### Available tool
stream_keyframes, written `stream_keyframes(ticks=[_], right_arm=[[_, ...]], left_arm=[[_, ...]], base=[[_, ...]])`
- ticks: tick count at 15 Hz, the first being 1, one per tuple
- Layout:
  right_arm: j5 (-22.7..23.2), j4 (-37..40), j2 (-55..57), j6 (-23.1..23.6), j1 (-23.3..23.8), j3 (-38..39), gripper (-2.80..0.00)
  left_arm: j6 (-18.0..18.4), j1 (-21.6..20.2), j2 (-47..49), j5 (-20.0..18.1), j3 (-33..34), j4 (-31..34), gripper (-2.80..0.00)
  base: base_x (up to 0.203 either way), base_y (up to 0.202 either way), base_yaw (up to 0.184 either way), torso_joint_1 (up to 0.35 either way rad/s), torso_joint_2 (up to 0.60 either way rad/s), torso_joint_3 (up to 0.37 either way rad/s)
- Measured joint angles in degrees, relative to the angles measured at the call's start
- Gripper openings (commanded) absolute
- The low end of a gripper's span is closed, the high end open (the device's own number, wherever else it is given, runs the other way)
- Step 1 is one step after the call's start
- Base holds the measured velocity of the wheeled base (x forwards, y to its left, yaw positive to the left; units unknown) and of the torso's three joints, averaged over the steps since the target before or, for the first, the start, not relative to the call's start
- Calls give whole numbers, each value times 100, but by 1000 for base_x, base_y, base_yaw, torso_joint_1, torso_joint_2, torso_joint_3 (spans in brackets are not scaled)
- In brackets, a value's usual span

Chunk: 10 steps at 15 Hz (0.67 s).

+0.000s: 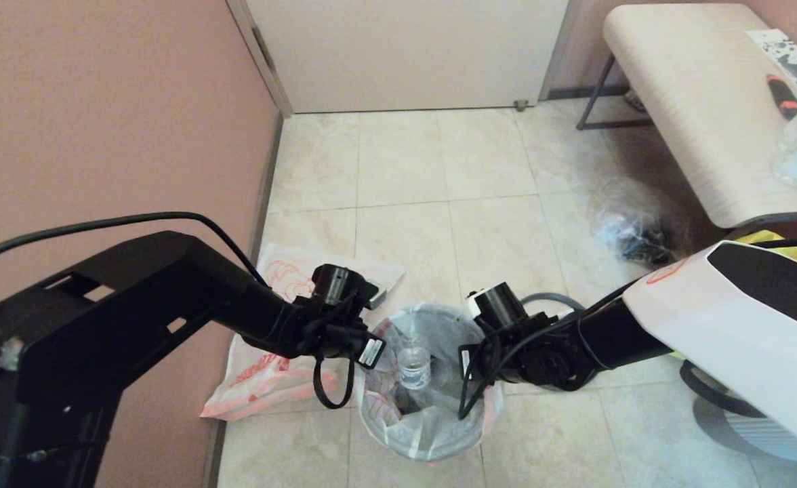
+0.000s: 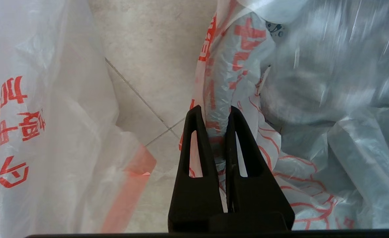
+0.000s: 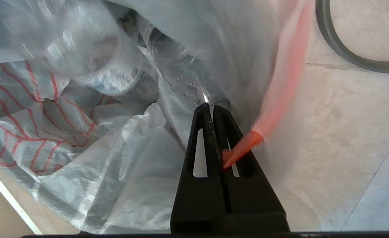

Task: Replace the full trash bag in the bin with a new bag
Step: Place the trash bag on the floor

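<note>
The full trash bag point(image 1: 432, 413) sits in the bin point(image 1: 432, 455) on the tiled floor point(image 1: 480, 203), its thin milky plastic folded out over the rim and printed with orange-red lines. Clear plastic bottles point(image 1: 413, 366) show through the open mouth, one standing nearly upright with its base toward the ceiling. The bag's mouth faces straight up, and the bin under it stands upright, almost wholly hidden by the draped film.

The left gripper point(image 2: 214, 114) is clamped on the bag's edge at the side of the bin nearer the wall point(image 1: 100, 122), a bunched fold of printed plastic pinched between its fingers. The right gripper point(image 3: 211, 107) is closed on the opposite edge, with a pinkish-orange handle strip caught between its fingers.

The new bag point(image 1: 270, 379) lies flat on the floor beside the bin, against the wall, its long side running away from the robot
</note>
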State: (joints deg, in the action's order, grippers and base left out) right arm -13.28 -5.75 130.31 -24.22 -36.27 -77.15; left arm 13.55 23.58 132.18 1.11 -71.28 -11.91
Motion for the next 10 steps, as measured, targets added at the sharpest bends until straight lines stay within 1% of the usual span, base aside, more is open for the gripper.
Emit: stream_keyframes(ticks=[2,4,5,7,10], right_arm=[[2,-7,-36,0,7,-5,-280],[13,-10,-65,-6,24,-2,-280],[46,-25,-89,-7,22,-2,-280],[217,-25,-190,-29,35,11,-280],[341,28,-463,-196,55,28,-280]], left_arm=[[-5,98,34,80,0,-24,-280],[-10,224,69,302,-2,-81,-280],[-10,279,86,351,-9,-164,-280],[-1,417,147,409,-66,-269,-280],[-1,580,310,619,-265,-263,-280]], base=[[0,0,0,0,0,0],[0,0,0,0,0,0],[0,0,0,0,0,0],[0,0,0,0,0,0],[0,0,0,0,0,0]])
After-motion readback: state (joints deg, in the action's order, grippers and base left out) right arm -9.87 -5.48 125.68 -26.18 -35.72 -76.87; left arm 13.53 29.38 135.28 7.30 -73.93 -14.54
